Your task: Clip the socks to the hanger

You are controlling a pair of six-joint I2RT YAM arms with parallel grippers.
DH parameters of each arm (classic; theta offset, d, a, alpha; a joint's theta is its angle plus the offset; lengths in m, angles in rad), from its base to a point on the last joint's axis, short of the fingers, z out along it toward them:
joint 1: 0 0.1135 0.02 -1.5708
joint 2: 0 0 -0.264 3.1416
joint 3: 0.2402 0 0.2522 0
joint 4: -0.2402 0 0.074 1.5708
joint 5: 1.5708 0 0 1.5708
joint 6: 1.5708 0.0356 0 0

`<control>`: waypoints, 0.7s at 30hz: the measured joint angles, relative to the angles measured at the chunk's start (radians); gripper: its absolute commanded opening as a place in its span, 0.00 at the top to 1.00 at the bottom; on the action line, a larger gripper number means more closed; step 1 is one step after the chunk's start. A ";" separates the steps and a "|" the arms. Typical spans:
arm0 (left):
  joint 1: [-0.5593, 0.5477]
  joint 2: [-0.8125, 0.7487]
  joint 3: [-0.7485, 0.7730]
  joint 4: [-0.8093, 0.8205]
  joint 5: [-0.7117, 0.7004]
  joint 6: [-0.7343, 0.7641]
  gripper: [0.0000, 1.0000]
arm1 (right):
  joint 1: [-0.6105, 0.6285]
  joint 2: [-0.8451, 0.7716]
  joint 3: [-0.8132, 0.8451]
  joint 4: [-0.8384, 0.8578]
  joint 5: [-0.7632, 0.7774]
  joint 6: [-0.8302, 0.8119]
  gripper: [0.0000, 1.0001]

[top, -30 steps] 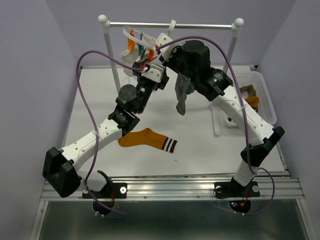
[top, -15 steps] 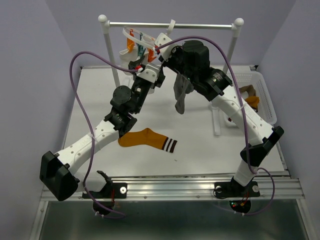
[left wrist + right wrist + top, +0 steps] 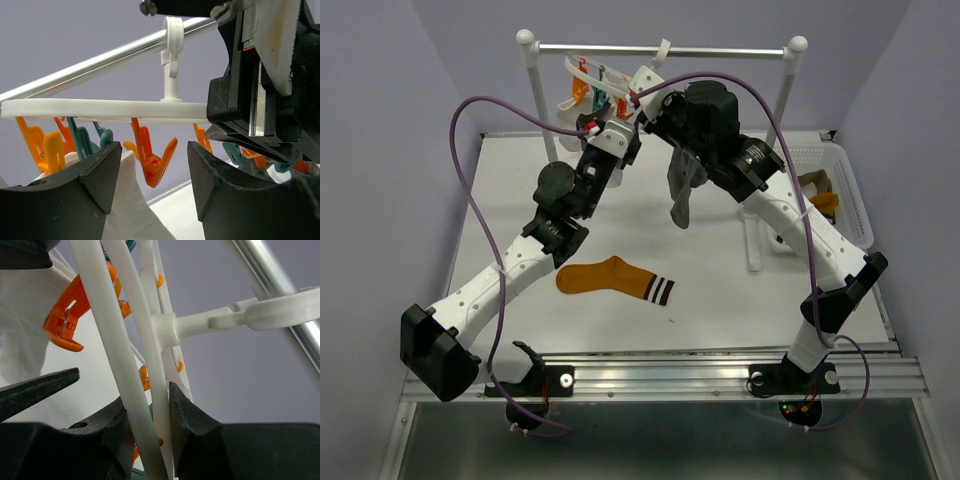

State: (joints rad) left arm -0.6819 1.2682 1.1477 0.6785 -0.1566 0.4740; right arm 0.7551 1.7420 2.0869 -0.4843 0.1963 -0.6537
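Right hand [image 3: 150, 435] pinches the smooth white plastic hanger [image 3: 97, 305]; left hand [image 3: 154, 172] gapes by a forked orange clip [image 3: 142, 145].

Metal rail [image 3: 720, 50] on ball-topped posts [image 3: 526, 38], white basket [image 3: 855, 195] at right, white table [image 3: 510, 190]

Pale lilac walls [image 3: 380, 100] are enclosing the flat white bench [image 3: 720, 300] on three sides; a ribbed aluminium strip [image 3: 660, 375] is running along its near edge.
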 measured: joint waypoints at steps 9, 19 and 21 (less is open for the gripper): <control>0.047 0.034 0.051 -0.047 0.069 -0.012 0.35 | 0.000 0.000 0.000 0.002 -0.006 0.004 0.78; 0.056 0.041 0.052 -0.064 0.108 -0.019 0.53 | 0.000 0.000 -0.001 0.003 -0.009 0.004 0.78; 0.056 0.041 0.052 -0.064 0.115 -0.020 0.57 | 0.000 0.000 -0.001 0.004 -0.008 0.004 0.78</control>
State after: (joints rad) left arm -0.6258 1.3094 1.1995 0.6144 -0.0414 0.4541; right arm 0.7551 1.7420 2.0861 -0.4801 0.1879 -0.6495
